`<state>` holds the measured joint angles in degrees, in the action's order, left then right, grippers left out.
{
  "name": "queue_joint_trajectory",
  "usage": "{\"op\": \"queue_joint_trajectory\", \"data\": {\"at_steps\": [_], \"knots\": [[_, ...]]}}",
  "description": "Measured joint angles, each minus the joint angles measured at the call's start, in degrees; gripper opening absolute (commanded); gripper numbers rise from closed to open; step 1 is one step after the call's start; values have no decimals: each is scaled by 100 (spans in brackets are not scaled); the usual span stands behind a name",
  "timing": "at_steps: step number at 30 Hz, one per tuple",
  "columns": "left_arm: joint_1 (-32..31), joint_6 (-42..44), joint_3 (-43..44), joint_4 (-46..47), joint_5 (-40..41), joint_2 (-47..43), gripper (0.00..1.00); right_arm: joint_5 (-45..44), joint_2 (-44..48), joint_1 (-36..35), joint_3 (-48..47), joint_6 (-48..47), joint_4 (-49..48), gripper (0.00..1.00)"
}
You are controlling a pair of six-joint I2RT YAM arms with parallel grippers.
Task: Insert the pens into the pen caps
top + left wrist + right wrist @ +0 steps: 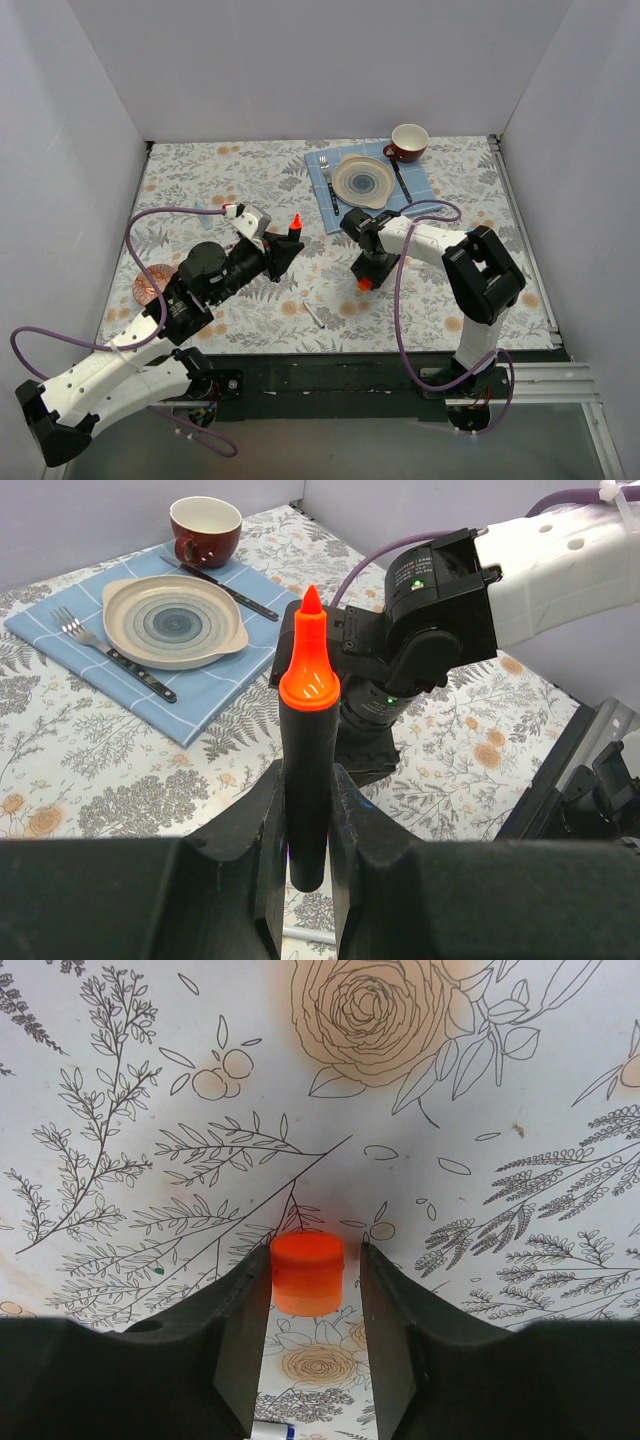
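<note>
Short black marker with orange tip [305, 820] upright, centre frame. Small round orange plastic cap [307, 1272] on table [480, 1080], lower centre. Thin white-grey pen [315, 315] lying flat.

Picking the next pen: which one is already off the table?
The black marker with the orange tip, gripped in the left hand; the thin white pen lies flat on the table.

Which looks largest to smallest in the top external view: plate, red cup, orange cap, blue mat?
1. blue mat
2. plate
3. red cup
4. orange cap
All sit at table level, so nearness hardly skews this.
</note>
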<state>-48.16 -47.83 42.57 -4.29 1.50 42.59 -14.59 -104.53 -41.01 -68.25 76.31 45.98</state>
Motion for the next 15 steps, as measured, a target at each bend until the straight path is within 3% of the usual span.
{"op": "queue_joint_trajectory", "data": {"at_steps": [3,5,13,15], "knots": [[0,0,0,0,0,-17,0,-33,-20,-28,-28,2,17,58],[0,-2,0,0,0,-35,0,-31,-22,-42,-31,4,20,57],[0,-17,0,0,0,-103,0,-33,-26,-76,-31,66,42,41],[0,-20,0,0,0,-118,0,-31,-26,-74,-31,92,44,30]]}}
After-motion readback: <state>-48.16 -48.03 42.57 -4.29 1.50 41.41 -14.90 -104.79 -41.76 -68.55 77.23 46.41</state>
